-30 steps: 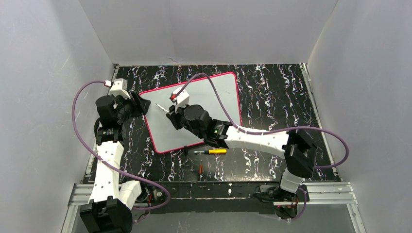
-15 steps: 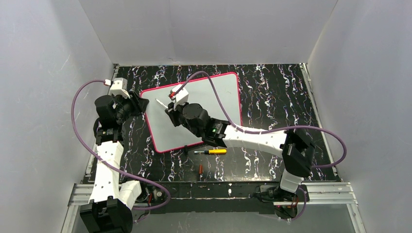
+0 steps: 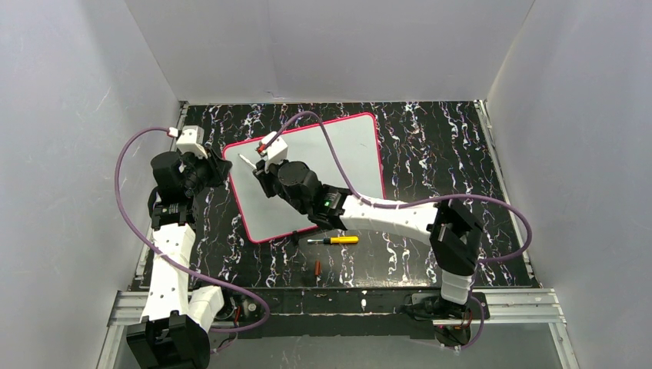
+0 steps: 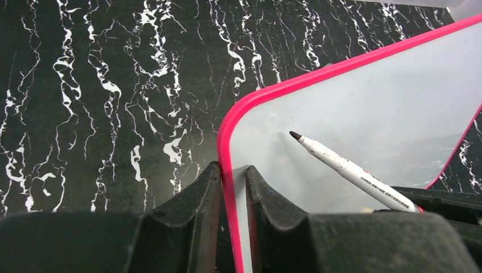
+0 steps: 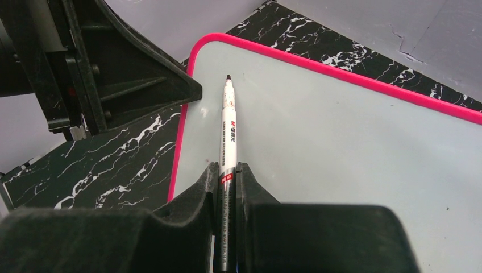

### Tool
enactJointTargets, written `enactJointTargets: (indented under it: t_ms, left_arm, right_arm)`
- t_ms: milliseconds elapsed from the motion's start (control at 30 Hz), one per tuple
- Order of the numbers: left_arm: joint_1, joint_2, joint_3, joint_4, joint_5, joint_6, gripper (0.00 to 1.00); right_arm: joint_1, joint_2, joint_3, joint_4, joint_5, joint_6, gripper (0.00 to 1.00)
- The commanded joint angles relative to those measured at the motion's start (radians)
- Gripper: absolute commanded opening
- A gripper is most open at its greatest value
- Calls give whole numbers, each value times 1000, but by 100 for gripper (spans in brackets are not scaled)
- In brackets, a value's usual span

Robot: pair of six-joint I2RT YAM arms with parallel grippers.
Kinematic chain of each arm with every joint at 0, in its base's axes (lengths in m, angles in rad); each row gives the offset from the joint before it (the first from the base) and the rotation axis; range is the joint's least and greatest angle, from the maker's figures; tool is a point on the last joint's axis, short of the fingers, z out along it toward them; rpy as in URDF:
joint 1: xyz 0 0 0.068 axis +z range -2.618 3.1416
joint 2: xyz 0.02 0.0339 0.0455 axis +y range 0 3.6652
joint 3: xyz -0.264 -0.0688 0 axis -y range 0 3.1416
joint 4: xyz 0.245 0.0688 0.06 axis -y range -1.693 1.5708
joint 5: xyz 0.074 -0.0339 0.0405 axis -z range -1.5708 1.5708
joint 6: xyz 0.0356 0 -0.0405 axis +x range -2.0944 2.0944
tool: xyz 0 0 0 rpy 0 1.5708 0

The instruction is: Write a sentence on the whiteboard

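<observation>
The whiteboard (image 3: 346, 154) is propped up over the black marbled table, with a pink-red rim and a blank white face. No sentence shows on it. My left gripper (image 3: 224, 171) is shut on the rim at the board's left edge (image 4: 232, 170). My right gripper (image 3: 260, 171) is shut on a white marker (image 5: 228, 125) and points its dark tip (image 4: 295, 135) at the board's far-left corner, close to my left gripper. I cannot tell whether the tip touches the board (image 5: 341, 142).
A yellow-handled screwdriver (image 3: 338, 240) lies just in front of the board's near edge. A small red piece (image 3: 317, 267) lies nearer the arm bases. Grey walls close in the table on three sides.
My right gripper has carried the marker left and farther away, toward the board's far-left corner. My left gripper has closed on the rim.
</observation>
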Motion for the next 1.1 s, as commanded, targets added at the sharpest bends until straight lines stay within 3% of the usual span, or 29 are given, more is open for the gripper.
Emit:
enactJointTargets:
  t_ms: [0,1067]
  left_arm:
    - [-15,2,4,-65,47,49,0]
    - [-27,-9,4,-77,55,90,0]
  right_arm:
    - [8,18,62,23,27,-14,1]
    - [14,14,16,-78,87,30,1]
